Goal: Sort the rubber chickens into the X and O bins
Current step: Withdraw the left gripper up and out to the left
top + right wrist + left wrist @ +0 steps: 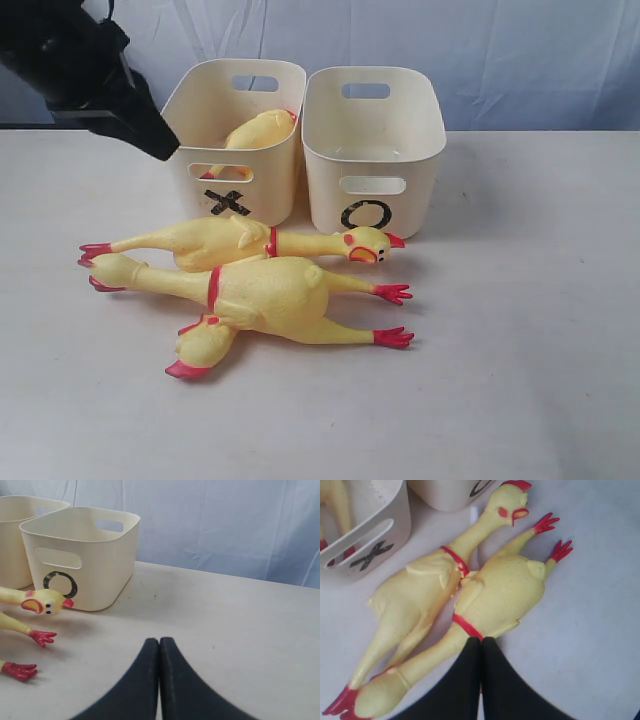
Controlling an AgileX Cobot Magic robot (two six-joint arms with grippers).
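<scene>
In the X bin [272,188], one rubber chicken [258,132] is already deposited, leaning toward the far right corner. The O bin [415,205], just beside it, shows no toy in the visible part of its interior. On the desk [520,380] in front of both bins, two chickens lie side by side and touching, pointing opposite ways: the headed chicken [215,240], beak toward the O bin, and the larger chicken [270,300], feet to the right and neck to the left. A third yellow piece [205,345] with red collar and red tip protrudes from under the larger chicken on the near side; whether it is a separate toy cannot be determined. Assessment: sorting is at an early stage, with at least two toys left to place. The left arm [90,70] hangs above the desk, left of the X bin; the left jaws are pressed together and hold nothing. The right jaws are likewise together and empty, over the desk. Obstruction: the toys overlap, so lifting one is likely to disturb its neighbour. A blue cloth backdrop [500,60] stands behind.
</scene>
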